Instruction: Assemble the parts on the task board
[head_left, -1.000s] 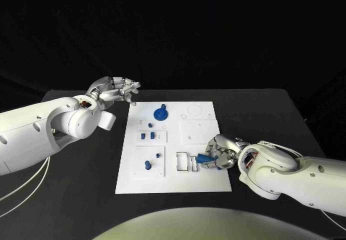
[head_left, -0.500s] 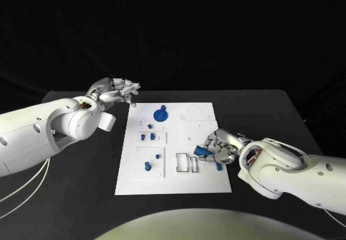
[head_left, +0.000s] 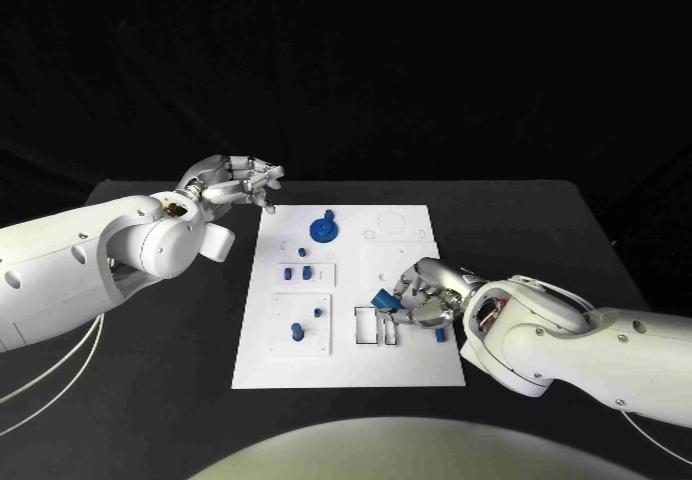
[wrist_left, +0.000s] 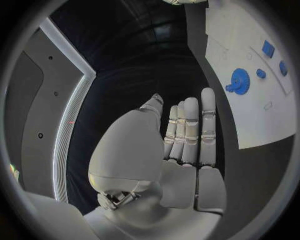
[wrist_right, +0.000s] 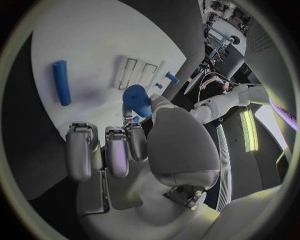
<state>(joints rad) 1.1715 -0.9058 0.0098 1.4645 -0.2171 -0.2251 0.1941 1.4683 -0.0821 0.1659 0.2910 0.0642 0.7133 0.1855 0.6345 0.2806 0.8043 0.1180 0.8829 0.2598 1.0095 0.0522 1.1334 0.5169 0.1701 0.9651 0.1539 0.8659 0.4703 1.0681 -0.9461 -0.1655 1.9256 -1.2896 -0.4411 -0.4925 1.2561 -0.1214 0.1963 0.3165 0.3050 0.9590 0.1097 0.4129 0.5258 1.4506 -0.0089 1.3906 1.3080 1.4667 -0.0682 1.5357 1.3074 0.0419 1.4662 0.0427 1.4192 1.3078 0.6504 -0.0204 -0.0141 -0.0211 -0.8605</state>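
Flat white task board (head_left: 353, 360), right robot hand (head_left: 421, 298) pinching blue part (head_left: 384, 298)

Matt white task board (head_left: 411, 372), smooth blue plastic parts (head_left: 325, 229), matt black table (head_left: 173, 330), glossy white arms (head_left: 72, 265)

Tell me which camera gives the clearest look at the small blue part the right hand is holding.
The right wrist view: the small blue part sits large and unobstructed at the right hand's fingertips, over the white task board. The head view shows it tiny, partly hidden by fingers.
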